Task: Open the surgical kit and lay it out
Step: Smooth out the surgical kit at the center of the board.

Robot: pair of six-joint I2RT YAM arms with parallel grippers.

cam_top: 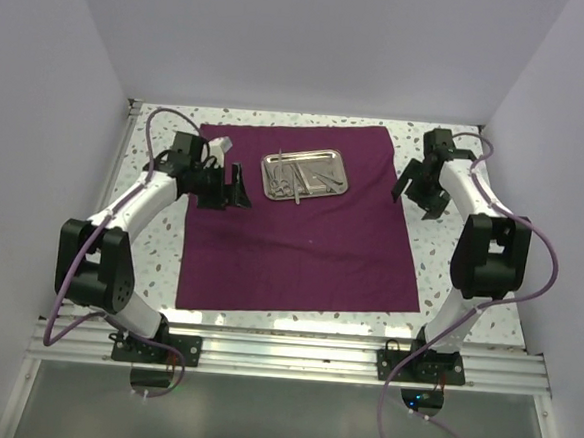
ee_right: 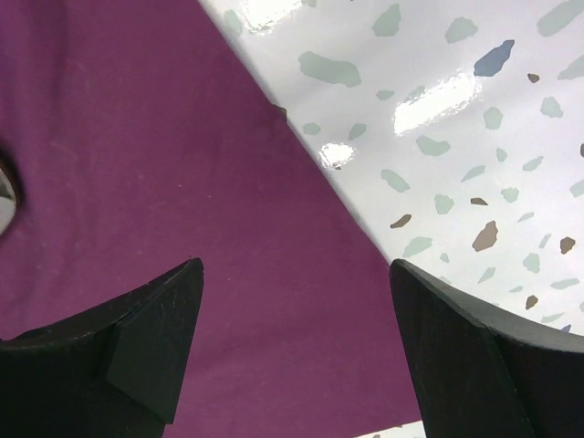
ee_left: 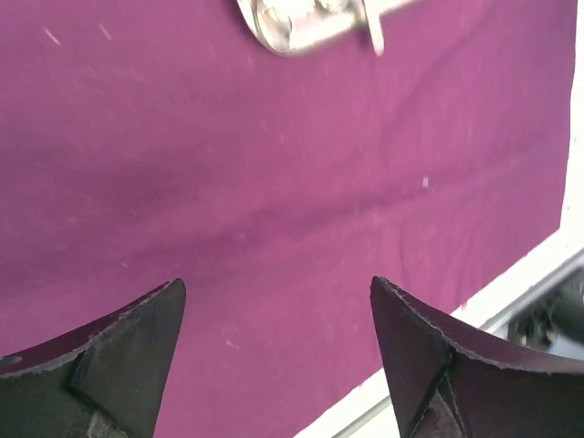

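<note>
Speckled white tabletop (cam_top: 421, 273) spread with purple cloth wrap (cam_top: 299, 255), opened flat, small steel tray (cam_top: 340, 187) of silver instruments (cam_top: 300, 179) resting on its far middle, left gripper (cam_top: 242, 187) splayed wide just left of tray, right gripper (cam_top: 417, 196) equally wide over cloth's right edge.

Top camera looks down; close wrist views share the cloth (cam_top: 300, 250).

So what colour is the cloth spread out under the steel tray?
The cloth is plain dark purple with no pattern. It shows best in the left wrist view.
</note>
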